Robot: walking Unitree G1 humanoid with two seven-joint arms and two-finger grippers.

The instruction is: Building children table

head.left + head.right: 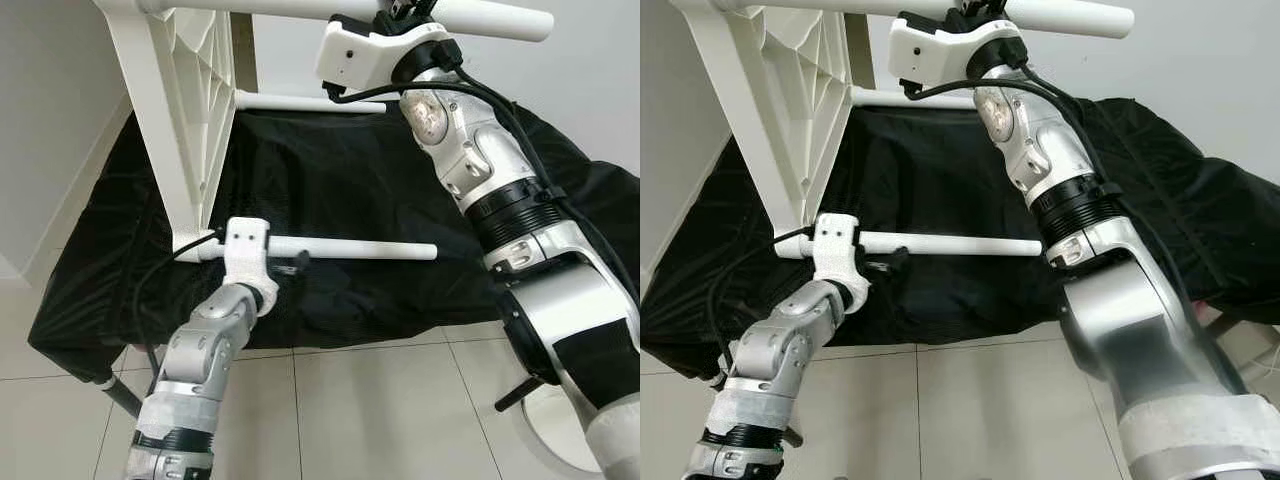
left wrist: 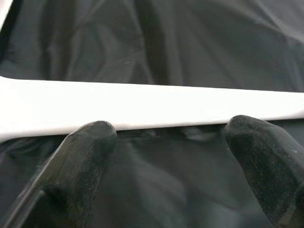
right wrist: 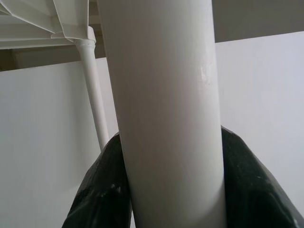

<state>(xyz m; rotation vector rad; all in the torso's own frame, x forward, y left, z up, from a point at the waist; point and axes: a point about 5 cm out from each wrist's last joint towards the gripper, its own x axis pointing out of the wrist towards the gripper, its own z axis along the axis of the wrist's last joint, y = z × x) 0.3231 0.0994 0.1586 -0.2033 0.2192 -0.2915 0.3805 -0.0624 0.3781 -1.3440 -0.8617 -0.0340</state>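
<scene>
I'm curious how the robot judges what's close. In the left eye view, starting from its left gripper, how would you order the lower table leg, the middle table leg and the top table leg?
From the left gripper:
1. Lower table leg, right at its fingers, over the black cloth.
2. Middle table leg, higher, behind.
3. Top table leg, highest, clamped by the right gripper.

White table legs (image 1: pixel 365 250), ribbed white tabletop (image 1: pixel 180 90), black cloth (image 1: pixel 380 180).

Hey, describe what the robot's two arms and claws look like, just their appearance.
Both arms are silver metal segments with black ribbed joint rings and white fabric bands near the bottom. Each wrist carries a white plastic housing fed by black cables. The left claw and right claw each have two rounded, matte black fingers, slightly scuffed.
</scene>
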